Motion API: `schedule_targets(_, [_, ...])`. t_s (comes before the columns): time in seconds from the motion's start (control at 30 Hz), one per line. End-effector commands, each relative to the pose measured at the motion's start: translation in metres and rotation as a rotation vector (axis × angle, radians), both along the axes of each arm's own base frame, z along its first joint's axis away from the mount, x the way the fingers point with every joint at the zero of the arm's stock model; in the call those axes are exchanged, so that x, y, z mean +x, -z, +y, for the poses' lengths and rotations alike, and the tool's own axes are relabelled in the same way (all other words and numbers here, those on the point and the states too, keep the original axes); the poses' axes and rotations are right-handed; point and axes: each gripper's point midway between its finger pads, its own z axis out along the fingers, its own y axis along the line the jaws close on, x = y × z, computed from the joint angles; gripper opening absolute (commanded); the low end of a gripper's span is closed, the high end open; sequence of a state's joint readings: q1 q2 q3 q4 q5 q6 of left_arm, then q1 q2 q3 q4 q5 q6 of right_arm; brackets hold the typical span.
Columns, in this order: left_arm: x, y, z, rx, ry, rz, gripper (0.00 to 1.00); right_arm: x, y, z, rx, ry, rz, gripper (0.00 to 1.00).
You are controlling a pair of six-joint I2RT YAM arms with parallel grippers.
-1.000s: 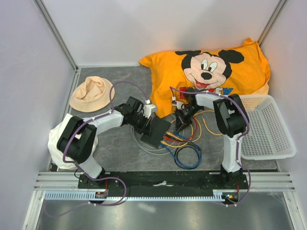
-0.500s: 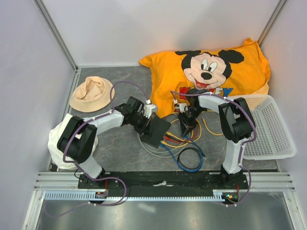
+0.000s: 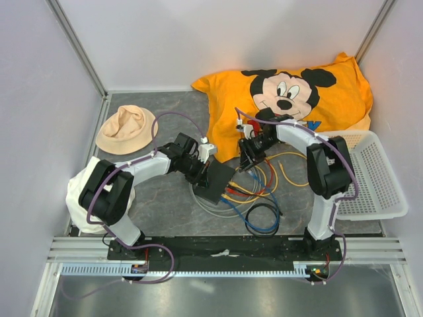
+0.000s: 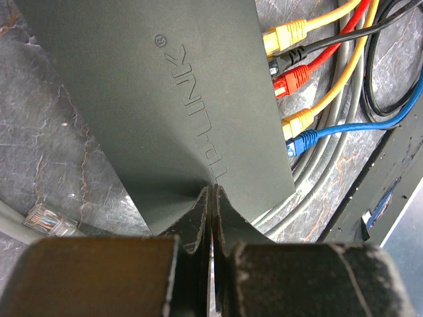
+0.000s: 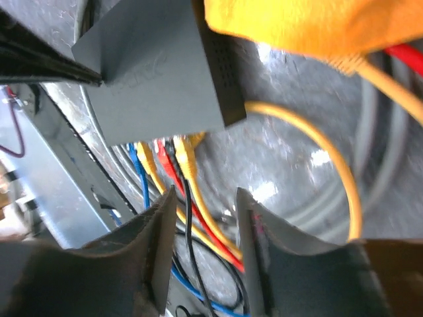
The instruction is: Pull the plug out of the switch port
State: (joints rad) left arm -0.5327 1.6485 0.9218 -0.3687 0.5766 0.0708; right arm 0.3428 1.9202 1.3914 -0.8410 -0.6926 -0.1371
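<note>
The switch (image 3: 215,181) lay flat on the table (image 3: 152,205) between the two arms, its long port side turned toward the right arm. A row of plugs stood in that side: yellow, black, red plug (image 4: 294,79), yellow again and blue, their cables trailing away toward the near right.

The left gripper (image 4: 211,198) had its fingers pressed together, their tips on the switch's top face toward the blue-plug end of the port row. It seemed to be bracing the box rather than pinching anything.

The right gripper (image 5: 201,241) hung with fingers spread and nothing between them, just off the hem of the orange shirt (image 3: 330,92). From there the plugs sat nearer the arm bases and a little to the left, close but not touching.

Each plug's long axis ran straight out of the port face, so a pull would probably have to follow that line, away from the left gripper. The right arm looked better placed for it.
</note>
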Motion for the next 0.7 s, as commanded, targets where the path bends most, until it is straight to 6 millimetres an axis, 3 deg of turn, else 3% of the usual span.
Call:
schedule_targets(0.0, [-0.004,0.013,0.012,0.081,-0.012,-0.001,0.01,0.003,0.021,0.015,0.055,0.016,0.121,0.40])
schedule_targets(0.17, [-0.004,0.013,0.012,0.078,-0.010,-0.004,0.02,0.015,0.032,0.022,0.035,0.010,0.097,0.25])
schedule_targets(0.33, [-0.003,0.010,0.012,0.074,-0.007,-0.018,0.02,0.029,0.032,0.045,0.071,0.030,0.085,0.23])
schedule_targets(0.47, [0.021,-0.009,0.020,0.107,-0.090,-0.151,0.02,0.030,0.033,0.083,0.050,-0.027,0.037,0.23])
schedule_targets(0.57, [0.023,-0.024,0.012,0.062,-0.090,-0.164,0.01,0.025,0.037,0.110,0.012,-0.088,-0.014,0.23])
schedule_targets(0.67, [0.017,-0.026,0.007,0.030,-0.083,-0.130,0.02,0.026,0.040,0.113,-0.017,-0.098,-0.039,0.23])
